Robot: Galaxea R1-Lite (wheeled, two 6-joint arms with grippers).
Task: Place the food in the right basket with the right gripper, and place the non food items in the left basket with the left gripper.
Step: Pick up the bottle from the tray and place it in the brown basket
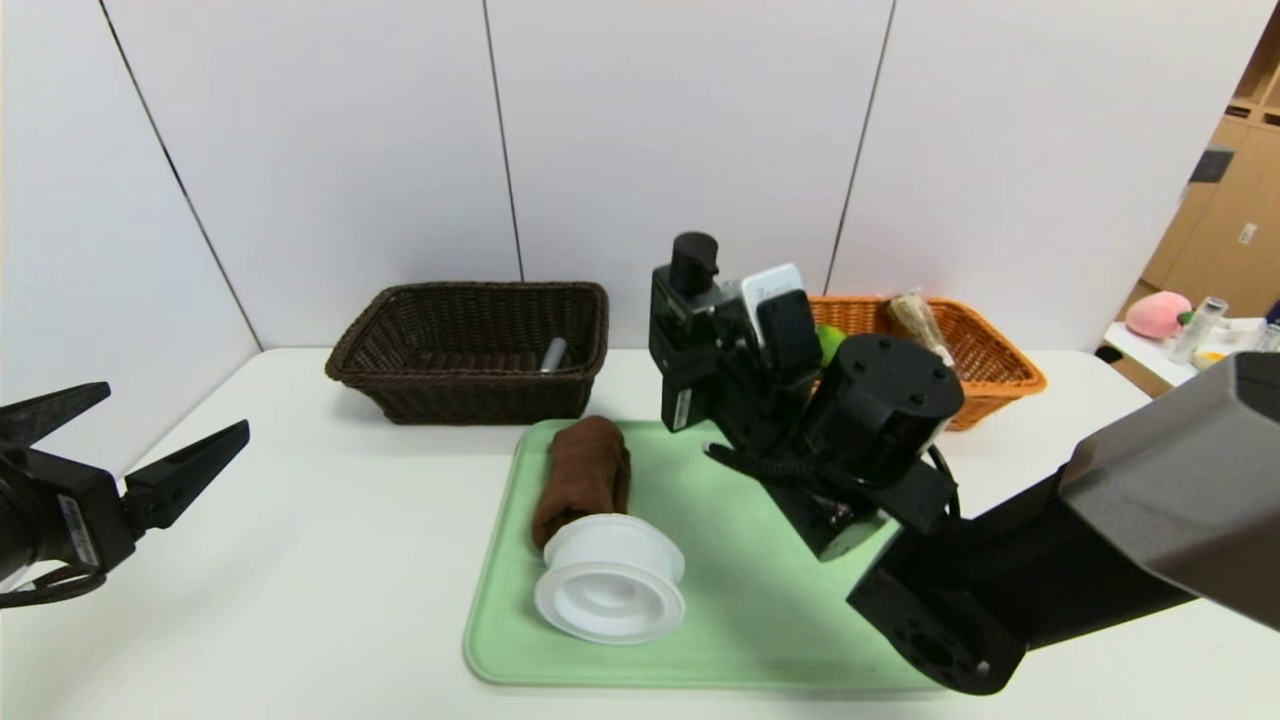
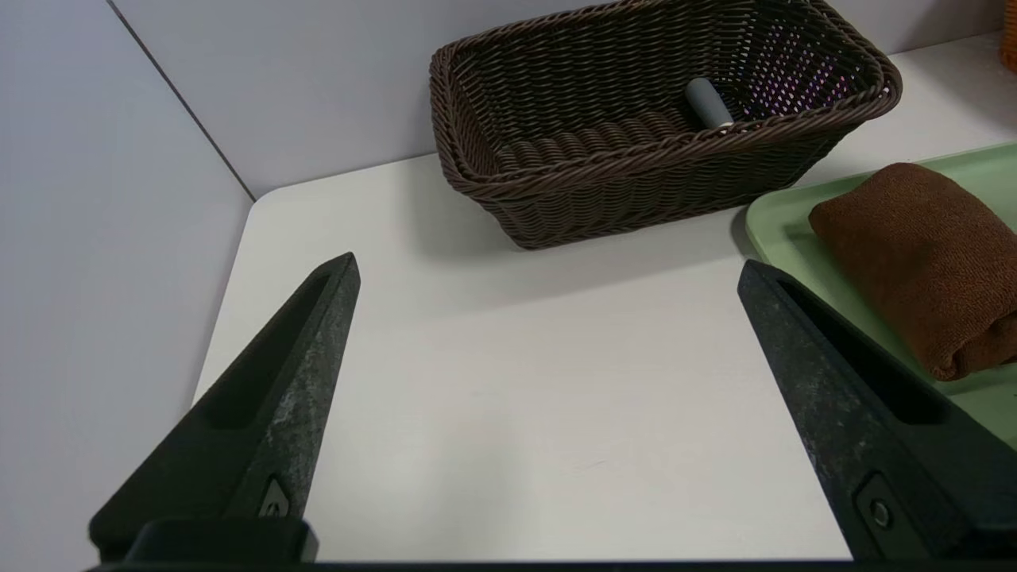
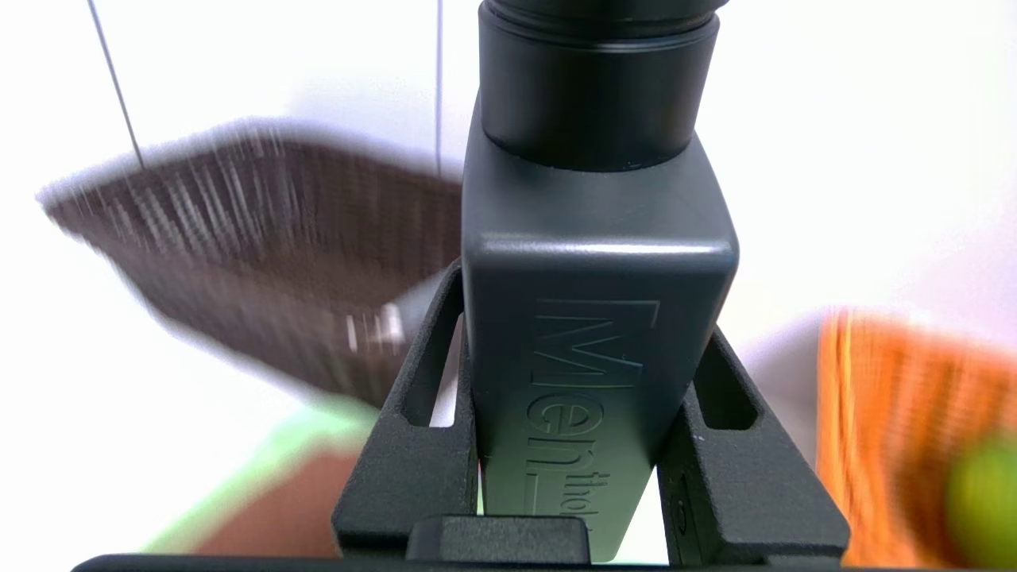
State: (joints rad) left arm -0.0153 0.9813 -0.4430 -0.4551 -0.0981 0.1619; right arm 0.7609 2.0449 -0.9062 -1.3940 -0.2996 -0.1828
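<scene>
Above the green tray (image 1: 740, 620), right hand (image 3: 568, 477) clamps a dark bottle (image 3: 592, 334) upright (cap up); left hand (image 2: 548, 397) spread wide.

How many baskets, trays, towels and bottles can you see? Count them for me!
Baskets: 2, the brown basket and the orange basket.
Trays: 1, the green tray.
Towels: 1, the brown towel on the tray.
Bottles: 1, the dark bottle, held by the right end effector.
Total: 5.
</scene>
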